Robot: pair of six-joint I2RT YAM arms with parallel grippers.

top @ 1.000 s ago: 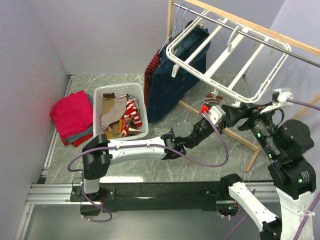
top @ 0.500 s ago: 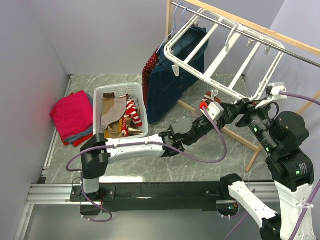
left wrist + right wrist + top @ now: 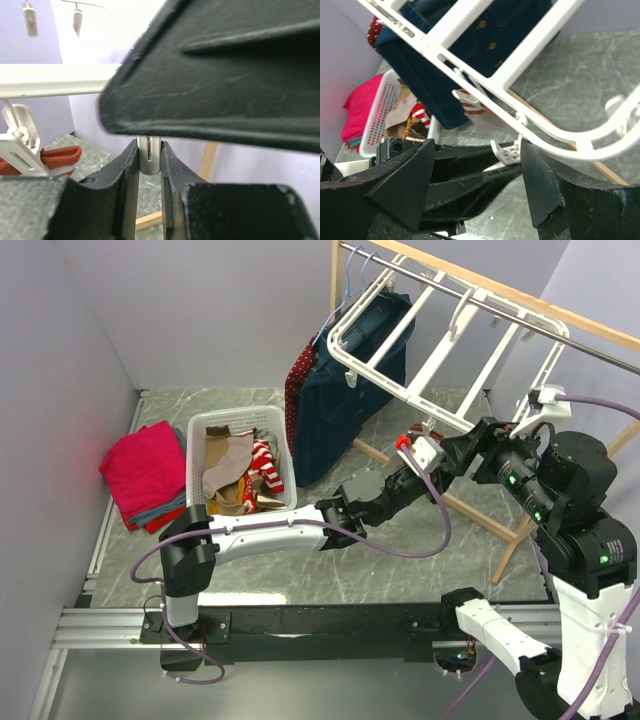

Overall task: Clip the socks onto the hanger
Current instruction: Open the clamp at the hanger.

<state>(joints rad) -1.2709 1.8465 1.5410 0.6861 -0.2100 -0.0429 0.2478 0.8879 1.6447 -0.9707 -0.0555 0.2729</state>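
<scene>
Many socks to go: found them heaped in the white basket toward the far-left corner of the desk, just right of a folded pink cloth. Saw none of these lifted.

Further right, found the navy garment hanging at the far edge, and over it the hanger, tilted, with its near end toward the right edge. Against a second earlier, noted that near end risen and drawn a little toward the far edge.

Found the left tool up under that end, shifted along with it. In the wrist view, saw its fingers pressed nearly together with a slim pale clip in the gap, apparently pinched. Spotted a reddish-brown cuff beside a neighbouring clip; could not tell whether clipped.

Rightmost, found the right tool raised and closed in, its fingers spread wide either side of the left tool. Judged this as steadying and lining up a clip, with no basket sock brought to it yet.
</scene>
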